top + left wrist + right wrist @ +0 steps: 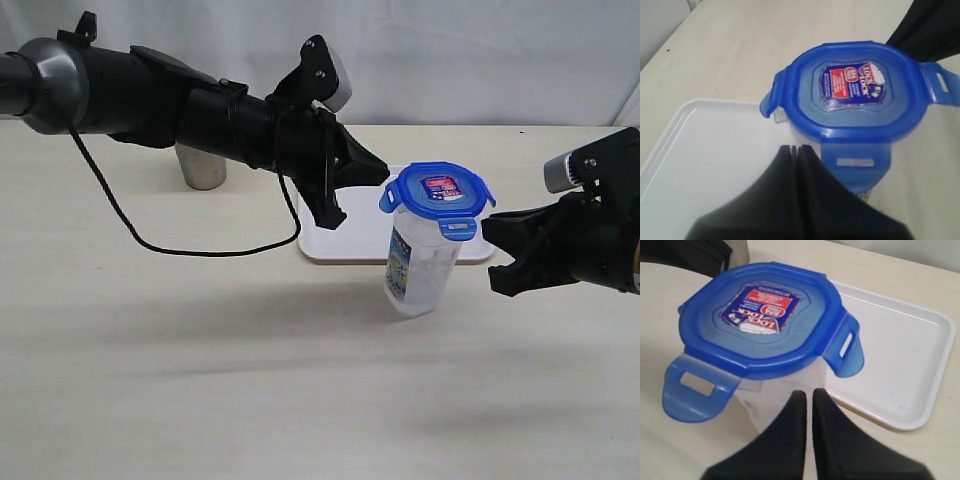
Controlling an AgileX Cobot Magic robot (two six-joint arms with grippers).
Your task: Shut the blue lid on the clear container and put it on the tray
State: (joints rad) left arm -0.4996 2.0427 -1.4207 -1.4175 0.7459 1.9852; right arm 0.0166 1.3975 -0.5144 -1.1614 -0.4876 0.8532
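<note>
— Where is the container (pixel 420 268)?

— It stands upright on the table (pixel 200 380), just in front of the tray's (pixel 345 240) near edge. It is on the table, not on the tray.

— And the lid (pixel 437 190)?

— It sits on top of the container, sticker up. Its flaps stick out sideways rather than lying folded against the wall.

— How does the left gripper (pixel 795 149) lie to it?

— It is on the left of the container at lid height, pointing at the lid's side. The fingers are pressed together with nothing between them. The tips are very near one flap, but I cannot tell whether they touch it.

— The right gripper (pixel 809 396)?

— It is opposite, on the right of the container and slightly lower than the lid's top. Its fingers are drawn together too, with only a hairline slit between them, and they hold nothing. The exterior view shows a narrow gap between the tips and the nearest flap. In the wrist view the tips aim at the clear wall just under the rim.

— So the container stands between the two?

— Yes, with one gripper on each side and neither gripping it.

— Anything else?

— A tumbler (pixel 205 168) stands behind the left arm, well apart from the tray.
</note>
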